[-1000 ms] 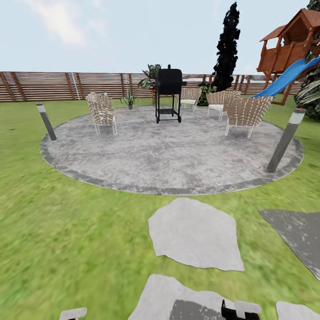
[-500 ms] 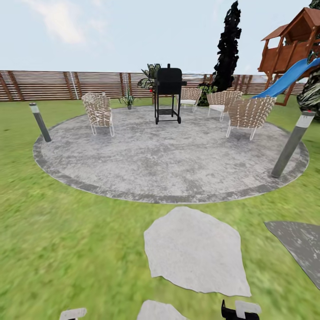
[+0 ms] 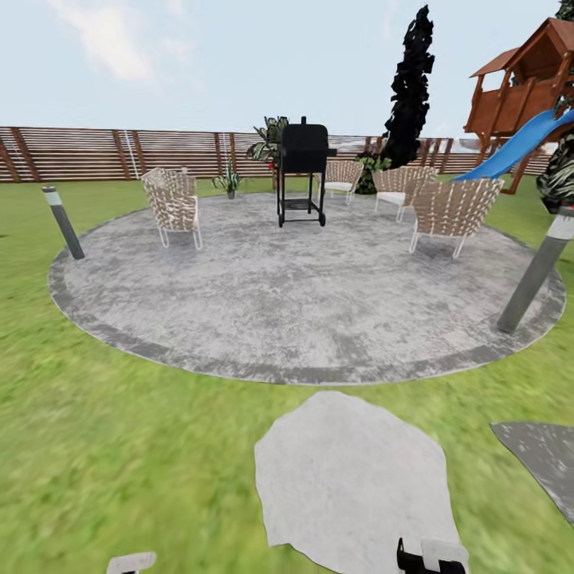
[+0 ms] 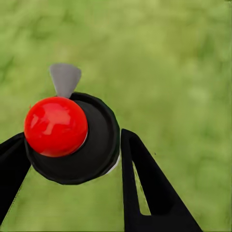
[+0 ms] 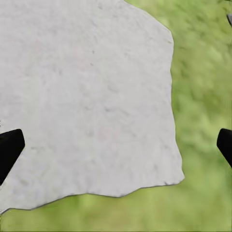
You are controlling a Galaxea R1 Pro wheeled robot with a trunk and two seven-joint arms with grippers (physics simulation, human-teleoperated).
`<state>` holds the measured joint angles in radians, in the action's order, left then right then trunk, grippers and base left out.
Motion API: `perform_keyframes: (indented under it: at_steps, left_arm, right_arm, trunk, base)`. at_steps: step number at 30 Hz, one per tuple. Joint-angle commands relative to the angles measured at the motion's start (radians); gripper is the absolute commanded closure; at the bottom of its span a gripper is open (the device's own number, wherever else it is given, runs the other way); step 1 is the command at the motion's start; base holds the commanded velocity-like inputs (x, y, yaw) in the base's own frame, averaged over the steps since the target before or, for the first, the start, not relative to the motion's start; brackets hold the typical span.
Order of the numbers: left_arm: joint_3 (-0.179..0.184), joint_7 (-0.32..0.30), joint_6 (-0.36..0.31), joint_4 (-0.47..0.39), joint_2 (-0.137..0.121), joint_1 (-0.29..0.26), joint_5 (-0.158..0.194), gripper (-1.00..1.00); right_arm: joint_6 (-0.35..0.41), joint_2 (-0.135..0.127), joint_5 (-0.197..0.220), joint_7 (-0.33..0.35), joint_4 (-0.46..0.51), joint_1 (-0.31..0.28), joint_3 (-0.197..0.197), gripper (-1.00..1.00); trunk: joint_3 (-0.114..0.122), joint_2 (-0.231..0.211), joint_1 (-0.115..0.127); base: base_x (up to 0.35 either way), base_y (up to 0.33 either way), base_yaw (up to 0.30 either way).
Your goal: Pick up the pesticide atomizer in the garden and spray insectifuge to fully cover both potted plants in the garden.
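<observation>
Our left end effector [image 4: 72,159] grips the atomizer [image 4: 72,137] (red cap, black body) over lawn; right end effector [image 5: 116,145] open above a stepping stone [image 5: 87,96]. One potted plant [image 3: 229,180] sits at the patio's [image 3: 303,295] far edge by the fence [image 3: 96,153]

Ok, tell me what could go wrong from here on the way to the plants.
1. The red-topped black round atomizer sits between the left jaws by its round body; it might slip while driving.
2. The small potted plant by the brown slatted fence stands behind the woven wicker chair and near the black barbecue grill; the base could clip either on approach.
</observation>
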<state>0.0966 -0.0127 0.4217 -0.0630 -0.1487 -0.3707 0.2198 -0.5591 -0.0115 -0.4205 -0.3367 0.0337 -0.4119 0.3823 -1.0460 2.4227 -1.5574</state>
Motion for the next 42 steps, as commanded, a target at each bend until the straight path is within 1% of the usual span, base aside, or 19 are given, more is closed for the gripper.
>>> perform_keyframes:
  at_steps: [1, 21, 36, 42]
  left_arm:
    - [0.008, -0.002, 0.003, 0.001, 0.000, -0.001, 0.010, 1.00]
    - [0.008, -0.002, 0.003, 0.000, 0.000, -0.001, 0.010, 1.00]
    - [0.008, -0.002, 0.003, 0.000, 0.000, -0.001, 0.010, 1.00]
    - [0.008, -0.002, 0.004, 0.001, -0.001, -0.001, 0.010, 1.00]
  right_arm:
    - [-0.002, 0.000, -0.011, -0.005, -0.001, -0.001, 0.006, -1.00]
    - [-0.002, 0.000, -0.011, -0.005, -0.001, -0.001, 0.006, -1.00]
    - [-0.002, 0.001, -0.011, -0.005, -0.001, -0.001, 0.006, -1.00]
    - [-0.004, -0.002, -0.012, -0.006, 0.000, -0.001, 0.006, -1.00]
  trunk:
    - [-0.001, 0.000, 0.000]
    - [-0.001, 0.000, 0.000]
    - [-0.001, 0.000, 0.000]
    - [-0.001, 0.000, 0.000]
  base:
    - [0.338, 0.000, 0.000]
    - [0.338, 0.000, 0.003]
    - [0.338, 0.000, 0.240]
    - [0.339, 0.000, 0.028]
